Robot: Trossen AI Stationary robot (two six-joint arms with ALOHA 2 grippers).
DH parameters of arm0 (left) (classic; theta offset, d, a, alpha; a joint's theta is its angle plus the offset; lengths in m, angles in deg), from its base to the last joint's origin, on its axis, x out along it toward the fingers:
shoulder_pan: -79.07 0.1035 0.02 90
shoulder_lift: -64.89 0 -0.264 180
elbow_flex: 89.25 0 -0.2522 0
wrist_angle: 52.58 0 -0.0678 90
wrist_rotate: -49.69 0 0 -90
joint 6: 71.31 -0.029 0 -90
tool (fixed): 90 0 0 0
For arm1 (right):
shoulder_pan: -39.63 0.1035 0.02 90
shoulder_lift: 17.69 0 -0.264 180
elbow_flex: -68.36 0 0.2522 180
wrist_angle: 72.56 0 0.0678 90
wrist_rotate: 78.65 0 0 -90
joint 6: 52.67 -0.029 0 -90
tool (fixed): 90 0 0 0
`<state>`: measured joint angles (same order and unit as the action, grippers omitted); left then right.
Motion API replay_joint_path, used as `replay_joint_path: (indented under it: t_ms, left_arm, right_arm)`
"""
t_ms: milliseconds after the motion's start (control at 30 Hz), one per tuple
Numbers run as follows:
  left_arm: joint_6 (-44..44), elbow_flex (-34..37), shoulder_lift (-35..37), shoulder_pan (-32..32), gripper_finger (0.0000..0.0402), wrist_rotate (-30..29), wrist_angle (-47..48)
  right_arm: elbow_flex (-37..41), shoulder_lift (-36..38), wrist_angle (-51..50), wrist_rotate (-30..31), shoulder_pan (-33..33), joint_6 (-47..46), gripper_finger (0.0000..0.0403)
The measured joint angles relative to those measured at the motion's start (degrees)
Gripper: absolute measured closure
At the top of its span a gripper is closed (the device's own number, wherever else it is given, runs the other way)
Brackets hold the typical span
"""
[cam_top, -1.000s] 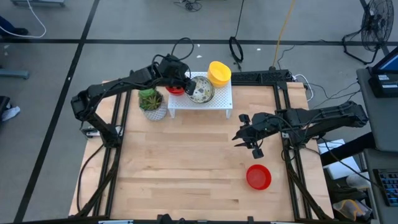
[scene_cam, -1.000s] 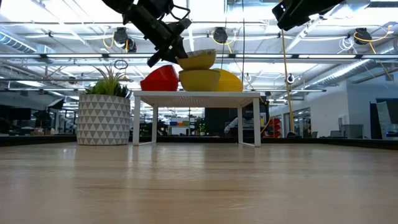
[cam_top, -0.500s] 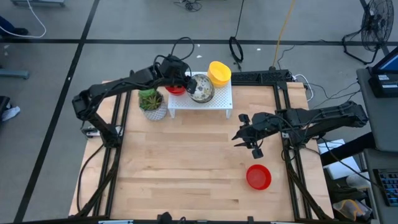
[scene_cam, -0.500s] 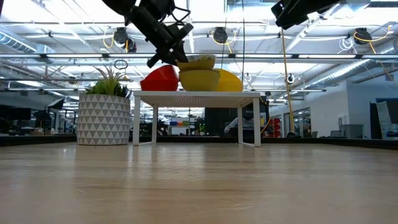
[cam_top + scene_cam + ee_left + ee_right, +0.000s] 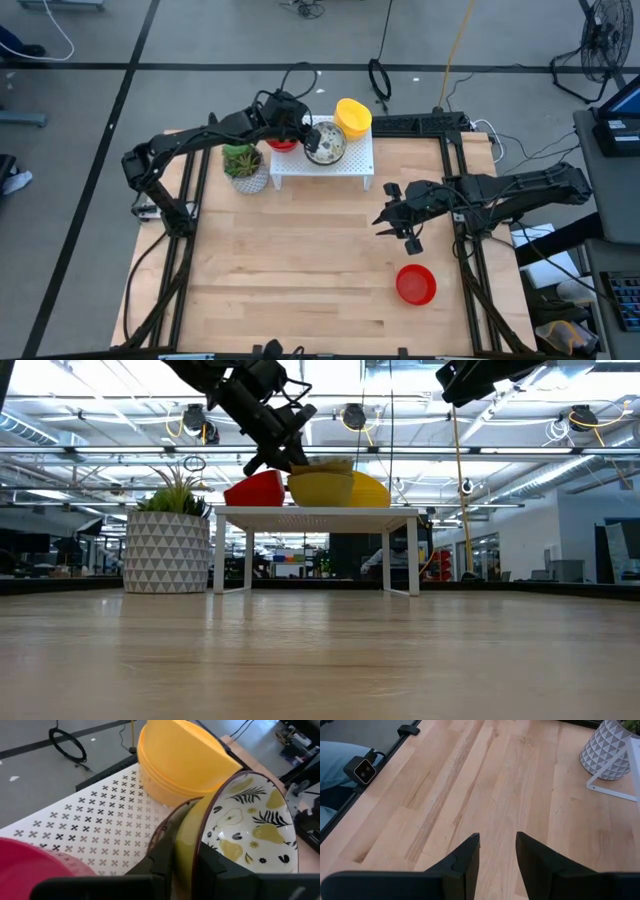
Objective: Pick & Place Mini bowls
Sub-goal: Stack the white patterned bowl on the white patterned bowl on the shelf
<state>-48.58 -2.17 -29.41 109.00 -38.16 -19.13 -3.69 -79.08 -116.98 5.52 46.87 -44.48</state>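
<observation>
On the white perforated rack [image 5: 350,160] at the table's far side stand a red bowl [image 5: 281,144], stacked yellow bowls [image 5: 352,114] and a pear-patterned bowl [image 5: 326,146]. In the low view the patterned bowl [image 5: 326,461] sits sunk in a yellow bowl [image 5: 320,489]. My left gripper [image 5: 303,135] is shut on it. Another red bowl [image 5: 416,284] lies on the table near the right front. My right gripper [image 5: 385,215] hangs open over the table's right middle, holding nothing. My left gripper pinches the patterned bowl's rim [image 5: 189,827] on the side toward the red bowl, one finger [image 5: 216,866] inside the bowl and one finger [image 5: 162,851] outside. The fingers slant down from the table's left. The bowl sits nested in the yellow bowl on the rack.
A green plant in a pale patterned pot [image 5: 245,167] stands just left of the rack, under my left arm. The red bowl on the rack [image 5: 30,866] lies close beside the left fingers. Bare wood [image 5: 485,785] spreads in front of the rack.
My left gripper has sunk a little toward the rack with the patterned bowl. The bowl, tilted above the yellow bowl a second ago, has come down into it, still tilted, with only its rim showing in the low view. The grip has stayed shut.
</observation>
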Motion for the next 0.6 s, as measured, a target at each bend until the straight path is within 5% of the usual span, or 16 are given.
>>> replay_joint_path:
  t_ms: [367,600]
  left_arm:
    - [0.52,0.0,0.0,-0.12,0.035,0.37,0.14]
    - [1.51,0.0,0.0,-0.11,0.0303,0.33,0.12]
  right_arm:
    - [0.0,0.0,0.01,0.0,0.01,-0.01,0.0289]
    - [0.0,0.0,-0.01,0.0,-0.01,-0.01,0.0289]
